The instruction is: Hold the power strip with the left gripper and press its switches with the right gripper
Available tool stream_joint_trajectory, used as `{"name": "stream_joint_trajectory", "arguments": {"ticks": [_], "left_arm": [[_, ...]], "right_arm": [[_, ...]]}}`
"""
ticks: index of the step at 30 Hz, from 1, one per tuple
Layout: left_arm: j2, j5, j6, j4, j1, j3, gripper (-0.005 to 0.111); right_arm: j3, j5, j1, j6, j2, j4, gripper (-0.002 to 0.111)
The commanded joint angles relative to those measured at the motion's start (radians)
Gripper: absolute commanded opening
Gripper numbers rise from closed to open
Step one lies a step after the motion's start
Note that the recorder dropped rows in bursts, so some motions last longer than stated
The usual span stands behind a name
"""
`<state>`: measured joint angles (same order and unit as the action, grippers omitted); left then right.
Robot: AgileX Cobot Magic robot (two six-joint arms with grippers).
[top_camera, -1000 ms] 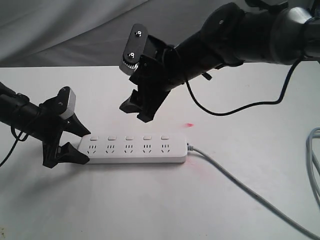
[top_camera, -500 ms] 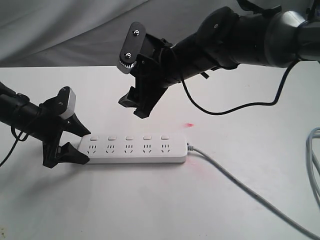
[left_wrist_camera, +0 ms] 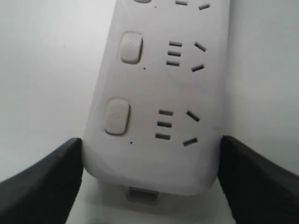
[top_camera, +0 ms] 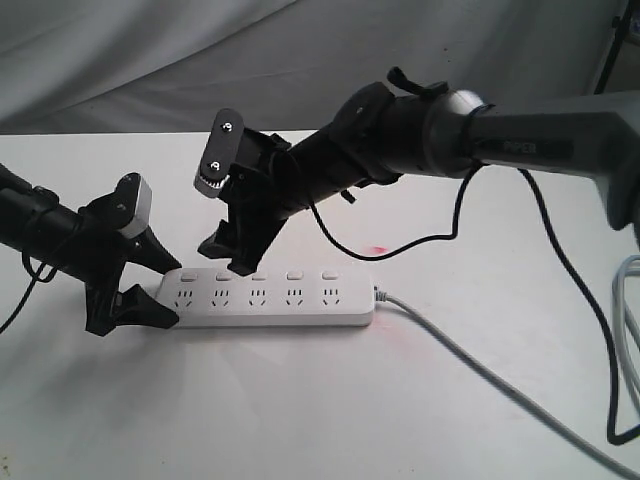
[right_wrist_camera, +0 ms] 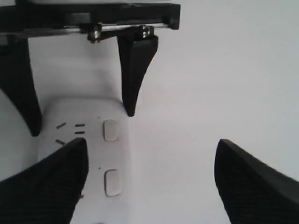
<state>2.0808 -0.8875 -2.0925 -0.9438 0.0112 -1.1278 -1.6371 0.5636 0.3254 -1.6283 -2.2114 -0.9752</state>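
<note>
White plastic sits between the fingers of my left gripper (top_camera: 176, 290): the power strip (top_camera: 265, 297) lies flat on the table (top_camera: 300, 410), and I clasp only its near end. In the left wrist view both fingers look pressed against its long edges. The rest of the bar runs away from that grip, unsupported by me, with the grey cord (top_camera: 480, 375) leaving from the far end.

My right gripper (top_camera: 230, 258) is spread wide and holds nothing. It hangs tilted just above the row of switches (top_camera: 257, 274), over the ones closest to my left gripper. I cannot tell whether its lower fingertip already touches the casing.

What worries me most is aim. With my right fingers this far apart, one tip may land on the socket face or between two buttons rather than squarely on a button, so nothing clicks.

My second worry is a clash. My right gripper is working close beside my left fingers, and a small drift toward them could knock the grip loose.

My third worry is leverage. My left fingers are pointed and catch only the end corners. A slanted push from my right tip could swing the bar sideways or slide it out of my hold, and the cord's stiffness would help it along. I judge that a straight downward press would be the safer course.
</note>
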Motion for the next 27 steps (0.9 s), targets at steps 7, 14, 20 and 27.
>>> {"name": "stream_joint_trajectory", "arguments": {"ticks": [7, 14, 20, 27], "left_arm": [[0.001, -0.001, -0.002, -0.017, -0.006, -0.006, 0.0], [0.001, -0.001, -0.002, -0.017, -0.006, -0.006, 0.0], [0.001, -0.001, -0.002, -0.017, -0.006, -0.006, 0.0], [0.001, -0.001, -0.002, -0.017, -0.006, -0.006, 0.0]], "right_arm": [[-0.247, 0.147, 0.002, 0.075, -0.182, -0.004, 0.069], [-0.261, 0.13, 0.002, 0.075, -0.201, 0.01, 0.069], [-0.261, 0.128, 0.002, 0.068, -0.201, 0.012, 0.069], [-0.261, 0.117, 0.002, 0.068, -0.201, 0.012, 0.069]]}}
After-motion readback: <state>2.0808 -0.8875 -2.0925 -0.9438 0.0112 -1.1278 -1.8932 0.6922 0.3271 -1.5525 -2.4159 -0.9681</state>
